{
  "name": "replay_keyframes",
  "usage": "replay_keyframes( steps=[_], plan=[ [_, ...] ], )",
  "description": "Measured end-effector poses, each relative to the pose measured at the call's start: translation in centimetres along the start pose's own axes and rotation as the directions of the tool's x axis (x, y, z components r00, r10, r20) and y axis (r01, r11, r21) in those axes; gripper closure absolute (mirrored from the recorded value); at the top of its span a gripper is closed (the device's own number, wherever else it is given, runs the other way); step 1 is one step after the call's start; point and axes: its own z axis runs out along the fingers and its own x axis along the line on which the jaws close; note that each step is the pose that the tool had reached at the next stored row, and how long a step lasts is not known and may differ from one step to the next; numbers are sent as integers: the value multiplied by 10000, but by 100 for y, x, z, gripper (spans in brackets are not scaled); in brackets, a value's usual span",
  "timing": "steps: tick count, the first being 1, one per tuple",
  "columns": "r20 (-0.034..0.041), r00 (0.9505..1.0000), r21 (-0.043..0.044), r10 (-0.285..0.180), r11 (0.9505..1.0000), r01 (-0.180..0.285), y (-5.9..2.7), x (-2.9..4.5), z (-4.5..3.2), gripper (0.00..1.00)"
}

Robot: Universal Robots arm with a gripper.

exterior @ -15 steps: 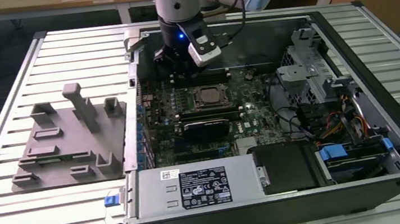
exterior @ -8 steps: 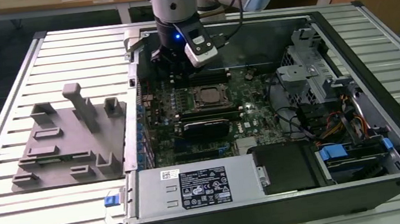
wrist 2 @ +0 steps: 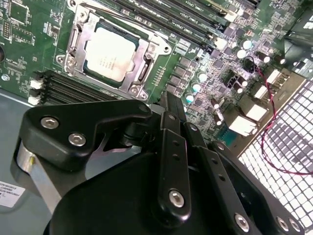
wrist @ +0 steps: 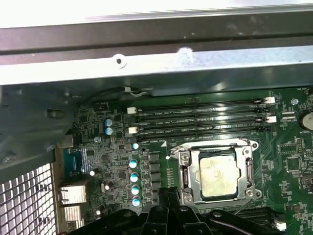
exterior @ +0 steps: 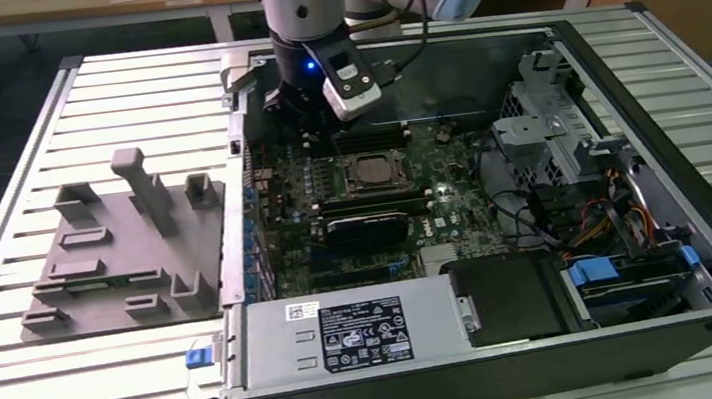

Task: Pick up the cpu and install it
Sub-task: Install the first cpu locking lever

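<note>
Open computer case (exterior: 486, 391) on slatted table (exterior: 43, 396); motherboard (exterior: 451, 187) exposed. Gripper (wrist 2: 167, 101) hangs low over the board, just beside socket (wrist 2: 146, 66), jaws drawn narrow, nothing between them. Cpu (wrist 2: 109, 53) lies flat inside the socket frame. Judged: placement done, install stage. Any further move calls for clearance from frame and memory slots (wrist: 200, 117).

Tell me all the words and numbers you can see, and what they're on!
None of the text can be read for sure.
Black label on the power supply: white print, too small to read.
White sticker beside that label: too small to read.
Top of the cpu: faint marks, unreadable.
Memory slots: white lettering along them, too small to read.
</note>
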Motion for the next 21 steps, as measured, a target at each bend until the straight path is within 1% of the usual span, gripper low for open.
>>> replay_keyframes(
  steps=[6, 7, 8, 9, 12, 14, 15, 17, 18, 21],
  plan=[
    [-1, 10000, -5, -1, 10000, 1, -6, 56, -2, 89],
    [-3, 10000, -30, 1, 10000, -1, -7, 65, -3, 89],
    [-10, 10000, -95, 3, 10000, -3, -8, 72, -3, 89],
    [-18, 10000, -188, 6, 9998, -6, -9, 77, -3, 89],
    [-52, 10000, -530, 21, 9986, -24, -13, 88, -3, 89],
    [-69, 10000, -704, 28, 9975, -32, -14, 91, -4, 89],
    [-77, 10000, -771, 30, 9970, -36, -14, 91, -4, 89],
    [-88, 10000, -879, 34, 9961, -41, -14, 91, -4, 89],
    [-92, 10000, -918, 36, 9958, -44, -14, 91, -4, 89],
    [-93, 9999, -931, 37, 9956, -46, -14, 91, -4, 89]
  ],
)
